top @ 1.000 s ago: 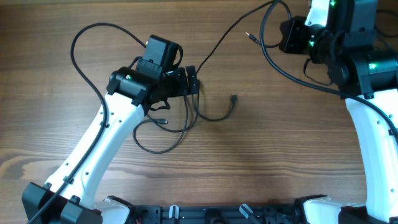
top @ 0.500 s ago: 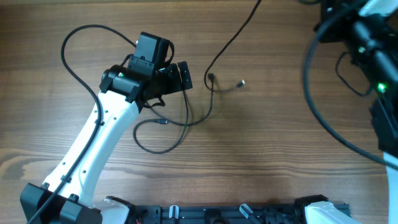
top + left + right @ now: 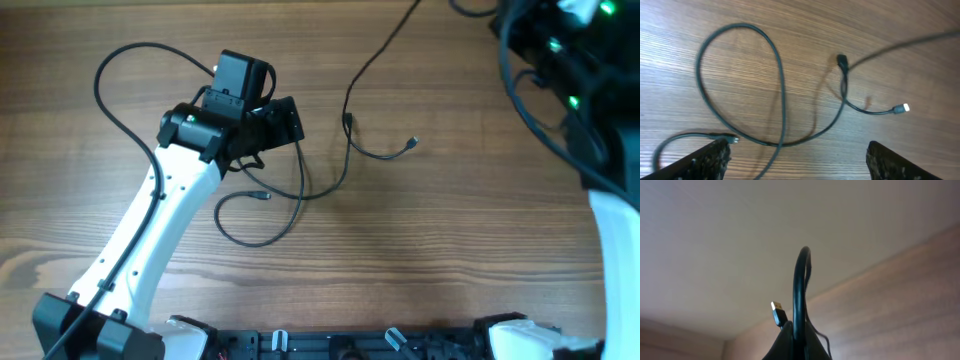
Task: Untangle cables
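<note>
Black cables (image 3: 783, 100) lie loose on the wooden worktop (image 3: 450, 250), just below and to the right of the left gripper (image 3: 290, 122). Its fingers (image 3: 705, 160) stand wide apart above them. You lose 1 strand where it runs off the top edge, up and right of the left gripper. Far right of the left gripper, the right arm (image 3: 600, 230) is cropped overhead. Its wrist view shows the right gripper (image 3: 797, 342) pinched on a raised loop of cable, with a gold-tipped plug (image 3: 776, 309) beside it; the dark fingers are hard to separate. Against 0.5 s ago, the silver-tipped plug (image 3: 412, 145) lies farther right of the left gripper. A 2nd plug (image 3: 262, 197) rests below the left gripper.
</note>
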{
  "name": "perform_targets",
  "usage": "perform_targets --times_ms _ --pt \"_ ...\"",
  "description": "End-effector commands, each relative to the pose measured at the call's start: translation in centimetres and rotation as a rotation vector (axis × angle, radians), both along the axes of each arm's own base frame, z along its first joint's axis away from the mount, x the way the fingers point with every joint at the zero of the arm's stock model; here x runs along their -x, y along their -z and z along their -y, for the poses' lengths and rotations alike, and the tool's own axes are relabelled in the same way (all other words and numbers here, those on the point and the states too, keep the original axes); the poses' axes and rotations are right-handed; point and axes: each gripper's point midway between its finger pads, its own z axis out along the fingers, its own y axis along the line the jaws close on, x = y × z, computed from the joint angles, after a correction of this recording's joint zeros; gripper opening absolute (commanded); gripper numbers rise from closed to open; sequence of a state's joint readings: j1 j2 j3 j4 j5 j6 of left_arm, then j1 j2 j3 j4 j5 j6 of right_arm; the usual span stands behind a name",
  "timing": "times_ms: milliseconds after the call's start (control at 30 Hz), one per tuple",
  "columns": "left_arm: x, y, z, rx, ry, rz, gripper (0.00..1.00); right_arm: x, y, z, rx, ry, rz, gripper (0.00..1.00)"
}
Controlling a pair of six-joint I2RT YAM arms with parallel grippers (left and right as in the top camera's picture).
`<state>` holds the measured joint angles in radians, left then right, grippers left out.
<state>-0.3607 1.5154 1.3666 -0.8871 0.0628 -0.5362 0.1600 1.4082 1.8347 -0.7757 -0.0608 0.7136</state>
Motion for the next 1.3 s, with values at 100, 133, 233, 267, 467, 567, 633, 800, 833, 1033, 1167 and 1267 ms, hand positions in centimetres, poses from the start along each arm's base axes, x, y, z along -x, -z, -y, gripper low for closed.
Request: perform_targets --times_ms 100,133,233,267,467,567,633,800,833,1033,1167,1267 --pt "-1.5 4.4 5.8 0.197 0.156 -0.016 0.89 0.3 -0.9 -2.9 0.018 -0.196 0.047 0.04" --pt "-1.8 4.7 6.4 0.215 0.178 -0.008 0.9 0.5 -1.1 -3.0 0.019 -0.203 0.054 0.04" --pt "-3.1 6.4 8.1 0.25 0.227 0.02 0.91 1.5 -1.9 -3.0 0.03 -0.223 0.079 0.04" --pt "-3.8 7.3 8.7 0.254 0.234 0.031 0.91 2.1 -2.5 -3.3 0.037 -0.245 0.098 0.04" --pt "-6.2 11.1 10.1 0.259 0.244 0.053 0.88 4.5 -4.6 -3.4 0.044 -0.274 0.162 0.04" --pt "-6.9 12.8 8.9 0.186 0.193 0.053 0.75 5.4 -5.4 -3.2 0.053 -0.277 0.19 0.04" --pt "-7.4 13.2 8.1 0.139 0.16 0.064 0.47 6.0 -5.7 -3.2 0.056 -0.283 0.198 0.04" --pt "-8.6 13.5 5.0 0.01 0.057 0.101 0.04 5.8 -3.7 -3.1 0.086 -0.285 0.126 0.04" --pt "-8.8 13.3 3.9 -0.025 0.027 0.108 0.04 5.7 -3.2 -3.1 0.088 -0.286 0.106 0.04" --pt "-9.0 9.2 1.5 -0.084 -0.04 0.184 0.04 4.3 -0.8 -3.8 0.083 -0.318 0.029 0.04" --pt "-7.3 8.2 5.4 0.072 0.151 0.154 0.56 4.4 -2.1 -3.7 0.098 -0.324 0.086 0.04" --pt "-4.9 9.1 6.6 0.105 0.329 0.086 0.77 4.7 -2.6 -2.7 0.098 -0.298 0.097 0.04"
